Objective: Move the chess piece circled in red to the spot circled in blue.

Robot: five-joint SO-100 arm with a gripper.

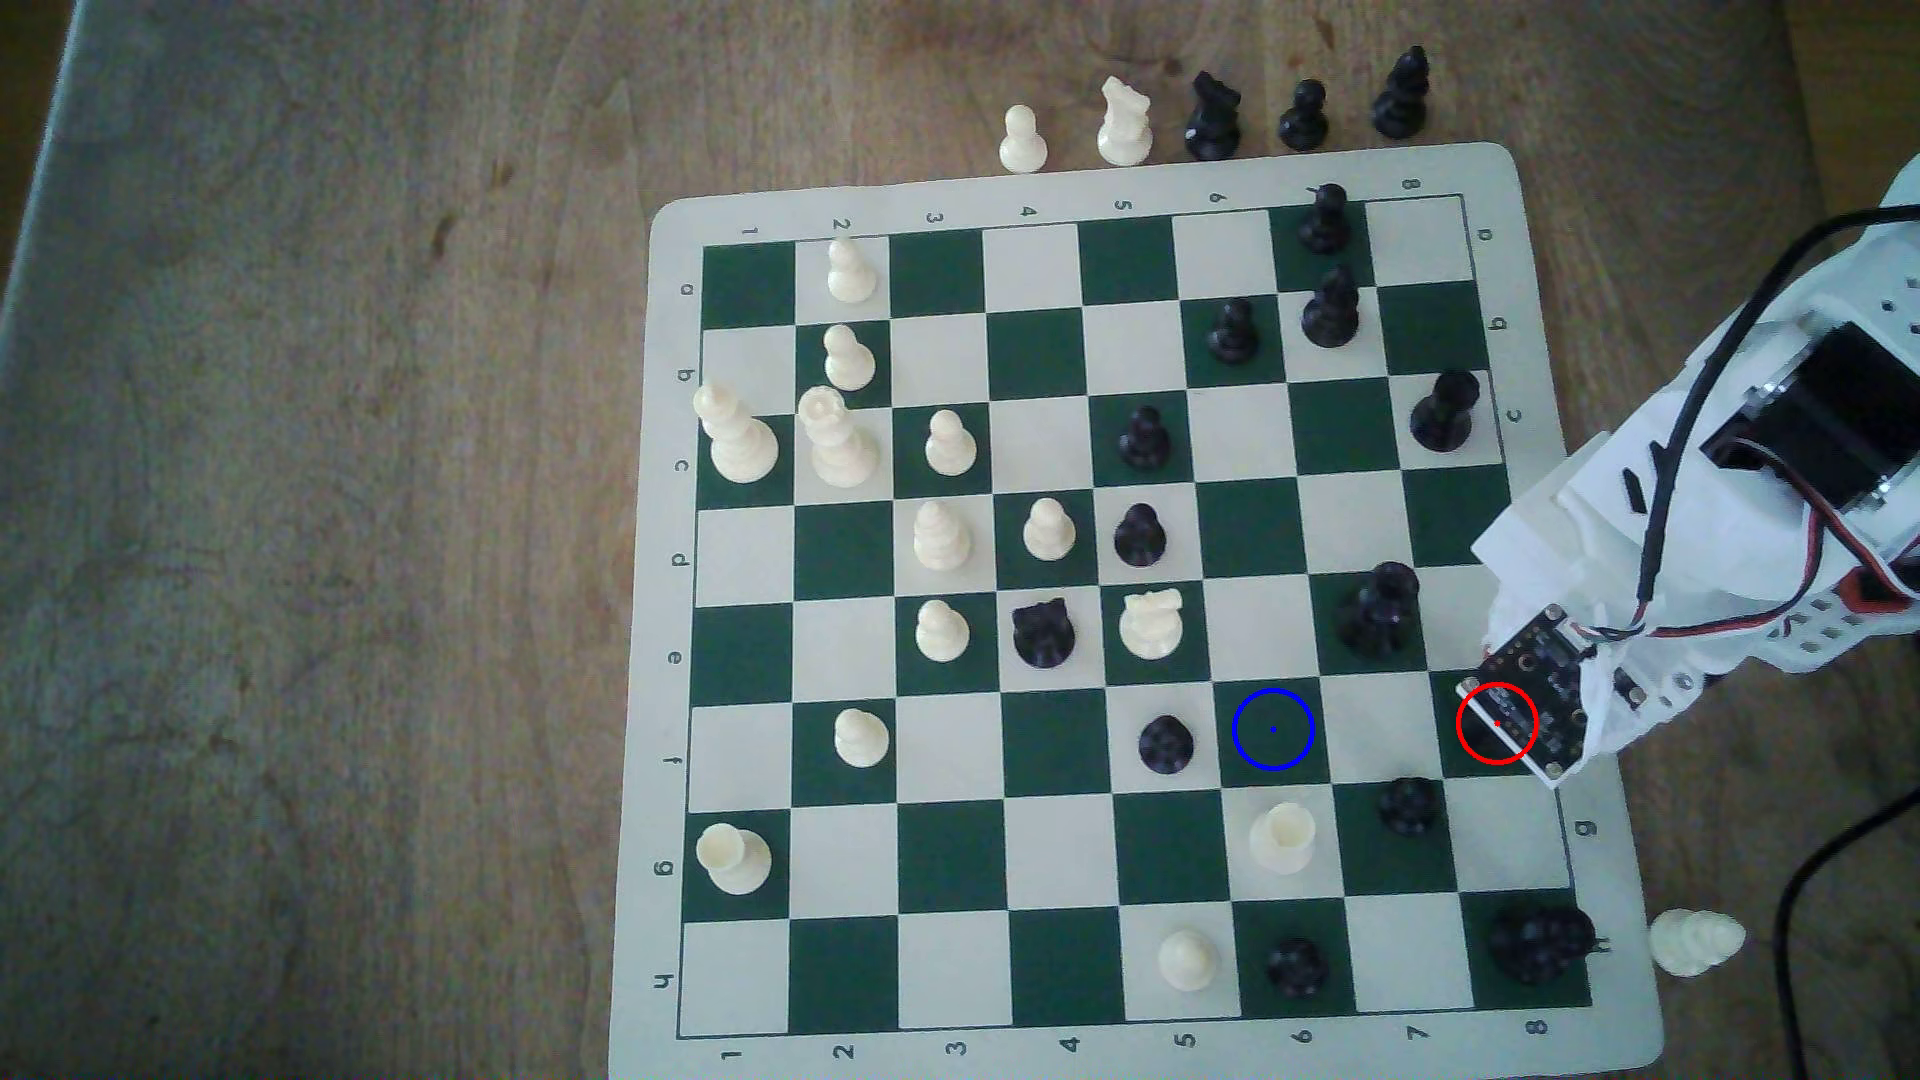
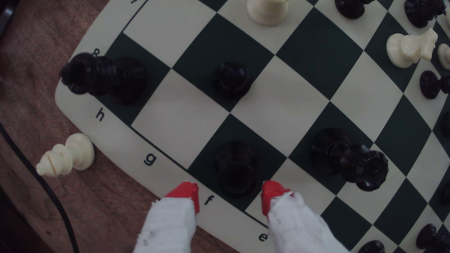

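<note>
The chess piece (image 2: pixel 236 167), a glossy black rook, stands on a dark green square at the board's edge by the letter f. My gripper (image 2: pixel 229 194) is open, its red-tipped white-wrapped fingers (image 2: pixel 185 193) standing one on each side of the rook and apart from it. In the exterior view the arm (image 1: pixel 1714 540) reaches in from the right, and its wrist board covers the red-ringed square, so the rook is hidden there. The spot (image 1: pixel 1273 729), a bare dark green square with a blue ring, lies two squares to the exterior view's left of the red ring.
Close neighbours are a black pawn (image 1: pixel 1410 805), a tall black piece (image 1: pixel 1377 608) and a black piece on the corner square (image 1: pixel 1538 940). A white rook (image 1: pixel 1283 836) and a black pawn (image 1: pixel 1164 743) flank the spot. A white bishop (image 2: pixel 65 155) lies off the board beside a black cable (image 2: pixel 48 194).
</note>
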